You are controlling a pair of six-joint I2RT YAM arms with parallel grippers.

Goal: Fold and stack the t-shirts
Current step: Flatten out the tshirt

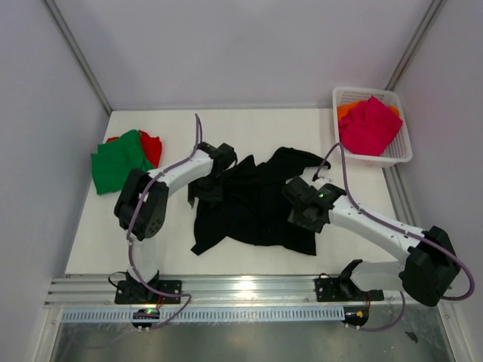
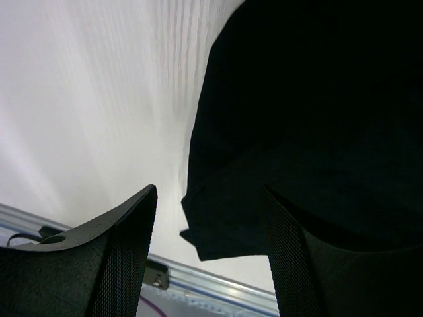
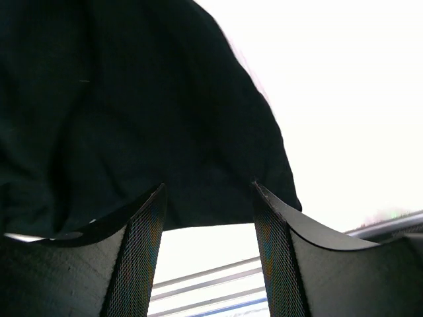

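T-shirts number five. One black t-shirt point(image 1: 253, 207) lies crumpled on the middle of the bench point(image 1: 249, 124). The left fingers point(image 2: 125, 231) and right fingers point(image 3: 142, 231) stand spread apart over its left and right sides, gripping nothing. One green t-shirt point(image 1: 115, 162) and one red t-shirt point(image 1: 153, 147) lie touching at the far left. One white basket point(image 1: 404, 147) at the far right holds one magenta-pink t-shirt point(image 1: 368, 124) atop one orange t-shirt point(image 1: 347, 110).

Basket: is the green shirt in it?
No, the green shirt lies at far left against a red shirt; the basket holds a pink shirt and orange cloth.
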